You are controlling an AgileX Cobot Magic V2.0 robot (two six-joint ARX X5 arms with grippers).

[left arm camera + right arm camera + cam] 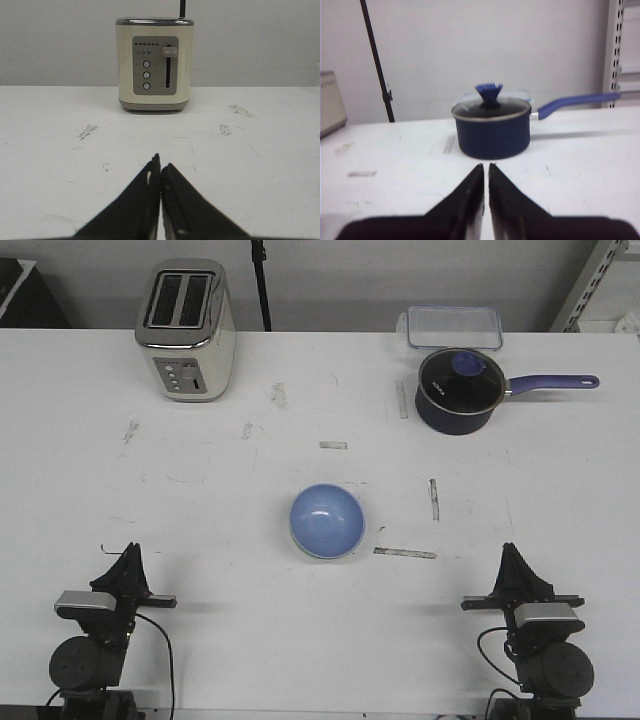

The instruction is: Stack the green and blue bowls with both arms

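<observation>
The periwinkle blue bowl (327, 520) sits upright in the middle of the white table. A thin pale green rim (312, 554) shows under its near edge, so it appears nested in the green bowl. Neither bowl shows in the wrist views. My left gripper (128, 556) rests at the near left of the table, shut and empty, well apart from the bowls. Its tips (160, 166) point toward the toaster. My right gripper (509, 553) is moving at the near right, also shut and empty. Those tips (486, 168) point toward the saucepan.
A cream toaster (186, 330) stands at the back left. A dark navy saucepan (458, 390) with a glass lid and purple handle stands at the back right, a clear plastic box (452, 326) behind it. Short tape strips (404, 553) mark the table near the bowls.
</observation>
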